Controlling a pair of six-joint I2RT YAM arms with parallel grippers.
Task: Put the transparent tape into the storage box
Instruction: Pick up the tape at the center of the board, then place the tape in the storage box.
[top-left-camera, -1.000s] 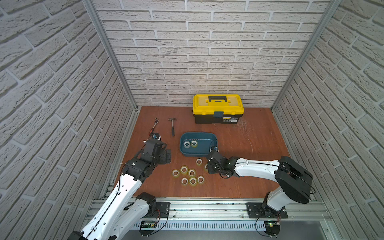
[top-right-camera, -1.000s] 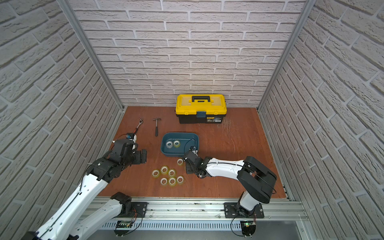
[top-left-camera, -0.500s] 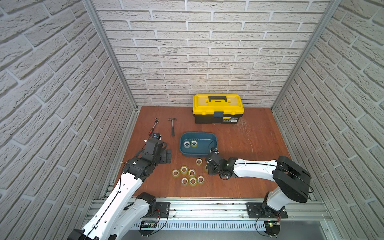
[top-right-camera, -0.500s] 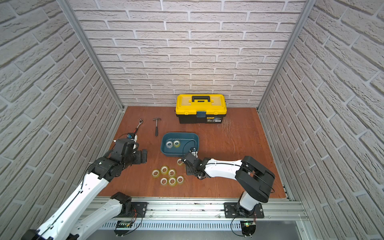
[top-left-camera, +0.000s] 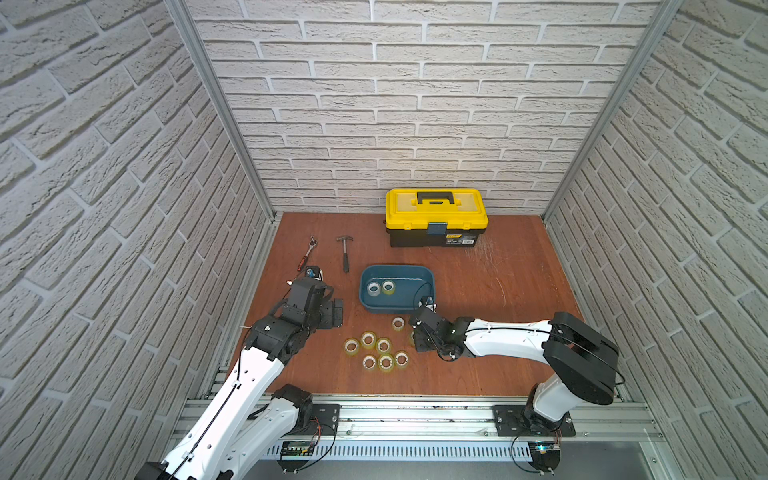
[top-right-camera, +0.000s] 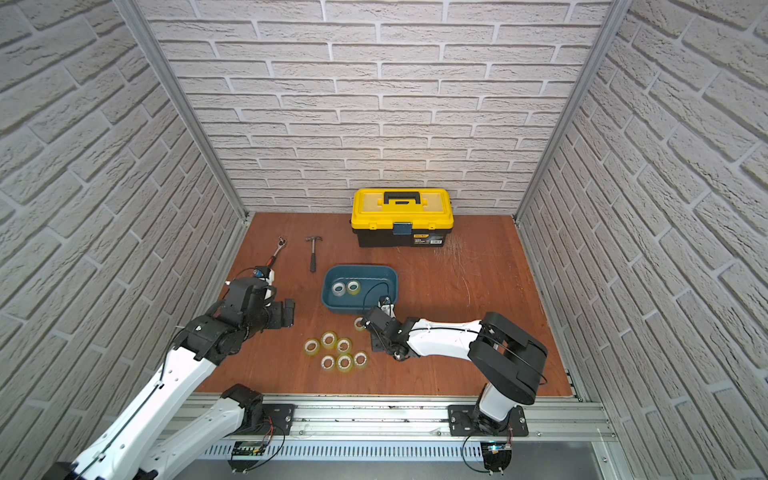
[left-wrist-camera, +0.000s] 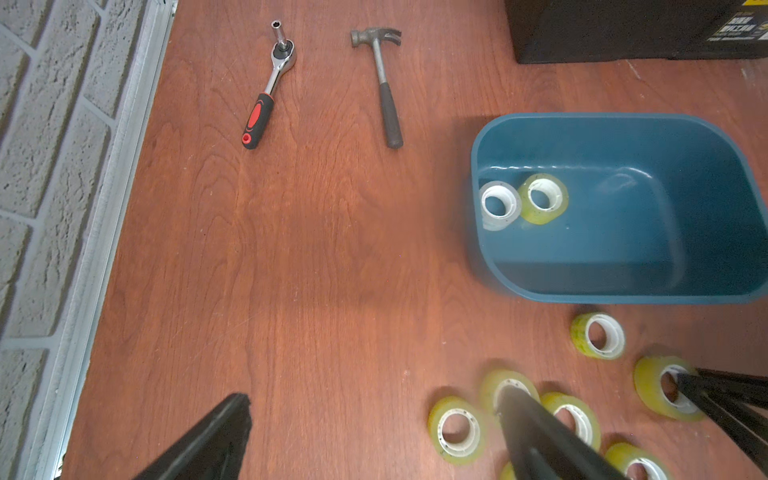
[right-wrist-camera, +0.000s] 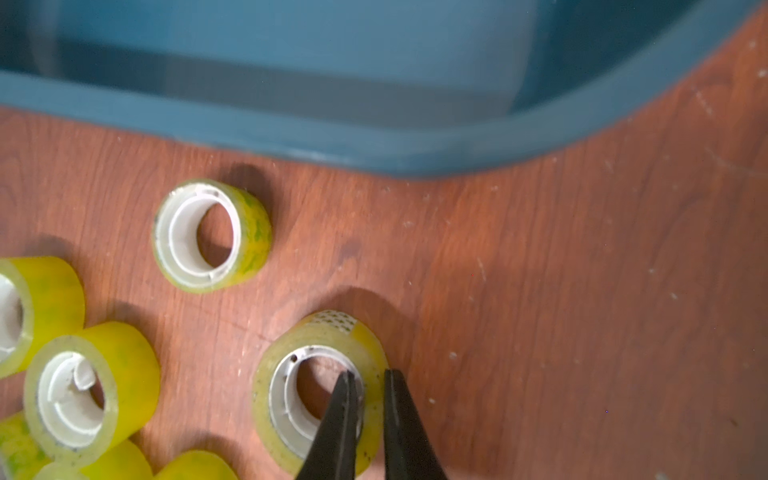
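— Where's the tape roll (right-wrist-camera: 328, 336)?
— On the table (right-wrist-camera: 540, 291), hole up, its wall pinched by the right hand (right-wrist-camera: 371, 395): one finger in the core, one outside.
— And the storage box (right-wrist-camera: 332, 145)?
— Just beyond the roll, so the right arm's nearer. The left hand (left-wrist-camera: 372, 395) hangs spread, farther off.

In both top views we look down from high above the near edge, facing the far wall, and take in the whole table (top-left-camera: 498, 270) with both arms. Our left wrist camera sits well above the table on the left, facing the far side and down, with the storage box (left-wrist-camera: 602, 297) to its right. Our right wrist camera hangs very close over the transparent tape (right-wrist-camera: 328, 332) by the box's near rim. All four views share that rim and the rolls beside it.
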